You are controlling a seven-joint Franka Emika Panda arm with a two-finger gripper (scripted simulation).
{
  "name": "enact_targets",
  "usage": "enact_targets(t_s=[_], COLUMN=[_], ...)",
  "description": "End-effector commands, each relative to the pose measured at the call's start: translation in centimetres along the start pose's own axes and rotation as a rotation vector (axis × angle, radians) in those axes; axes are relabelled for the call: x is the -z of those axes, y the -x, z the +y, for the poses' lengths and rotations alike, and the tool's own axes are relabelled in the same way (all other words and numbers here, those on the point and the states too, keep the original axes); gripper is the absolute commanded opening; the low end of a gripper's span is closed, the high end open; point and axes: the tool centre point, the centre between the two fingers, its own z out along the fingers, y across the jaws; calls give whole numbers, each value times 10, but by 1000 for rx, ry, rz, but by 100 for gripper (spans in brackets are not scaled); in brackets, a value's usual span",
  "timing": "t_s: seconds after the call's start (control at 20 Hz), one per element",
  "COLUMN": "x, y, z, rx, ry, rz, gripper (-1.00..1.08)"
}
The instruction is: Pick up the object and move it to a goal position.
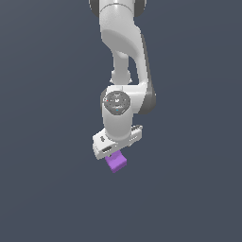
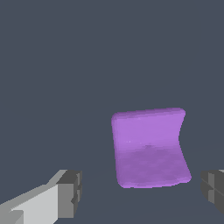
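Below the white arm, against a flat slate-grey ground without seam, edge or texture, sat the purple block with a hollowed face. No worktop border showed in either view, so its place could only be told from the machine above it: in the exterior view it lay directly under the end effector, peeking out beneath the white palm block, with its lit upper face paler than the shaded side.

The arm's shells were smooth, glossy white, rounded at each link, with dark grey bands at the joints and a round, dark-centred cap on the wrist housing facing the camera. The palm block was boxy and tilted, lower toward the exterior view's left.

From the wrist view the block looked matte and plain, its corners softly rounded, one face lilac and the adjoining face a deeper, faintly mottled violet. Two fingers framed it: one white with a blocky grey pad, the other showing only its grey pad at the picture's margin. The end effector stood spread wide, the block between the pads and nearer the second, with grey ground visible on both sides and neither pad touching it. The block rested on the ground.
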Motion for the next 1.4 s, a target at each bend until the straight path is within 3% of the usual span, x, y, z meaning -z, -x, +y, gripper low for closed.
enact_targets(t_s=[0.0,0.7,1.35], x=[-6,-20,-67], y=[-4,-8,-8], z=[8,21,22], rx=[38,93,97], ry=[3,8,9], rz=[3,7,8], gripper=[100,100,100])
